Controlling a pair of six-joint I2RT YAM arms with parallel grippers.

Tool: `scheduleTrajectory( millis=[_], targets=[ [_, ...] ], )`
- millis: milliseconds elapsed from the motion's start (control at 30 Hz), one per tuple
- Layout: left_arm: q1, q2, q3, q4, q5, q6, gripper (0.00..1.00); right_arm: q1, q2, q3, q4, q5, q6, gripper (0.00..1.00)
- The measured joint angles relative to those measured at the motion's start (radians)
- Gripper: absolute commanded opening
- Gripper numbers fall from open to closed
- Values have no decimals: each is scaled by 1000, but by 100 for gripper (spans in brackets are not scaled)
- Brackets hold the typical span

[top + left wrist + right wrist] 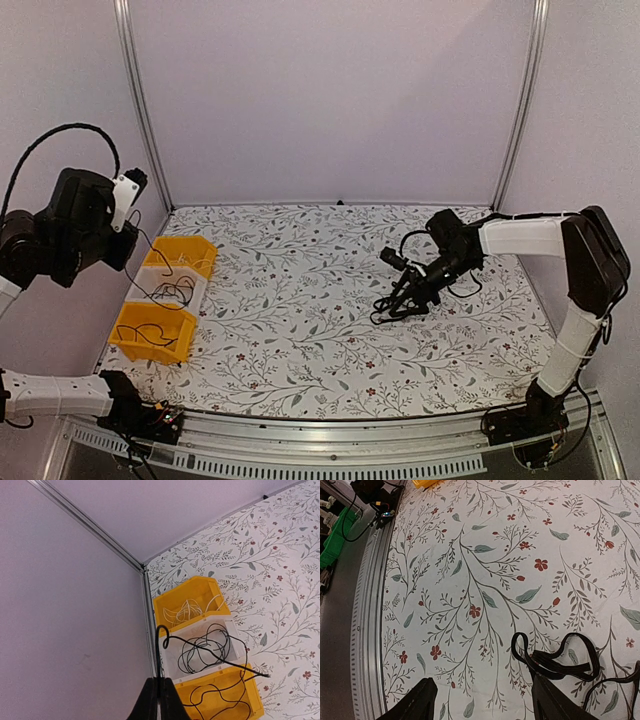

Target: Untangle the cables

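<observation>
My left gripper (160,696) is raised at the left wall (128,238) and shut on a thin black cable (161,650). That cable loops above the fingers and trails down across the white bin (172,652) to a small plug (265,676). My right gripper (485,705) is open just above the table (405,295). A small bundle of black cables (560,662) lies by its right finger (552,702), and shows in the top view (390,310). I cannot tell whether the finger touches the bundle.
Three bins stand in a row at the table's left edge. The far yellow bin (200,587) holds white cables, the white bin (155,283) black cable, and the near yellow bin (252,700) another black cable. A metal rail (367,630) runs along the near edge.
</observation>
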Motion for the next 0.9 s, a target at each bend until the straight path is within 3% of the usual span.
scheduleTrajectory(
  millis=[300, 600, 900],
  targets=[
    [1, -78, 52, -43, -23, 3, 0, 0, 23, 0, -10, 4, -3, 70],
    [2, -217, -63, -76, -35, 37, 0, 0, 39, 5, -19, 6, -10, 70],
    [2, -343, -49, -127, -64, 29, 0, 0, 71, 14, -35, 8, -21, 70]
  ],
)
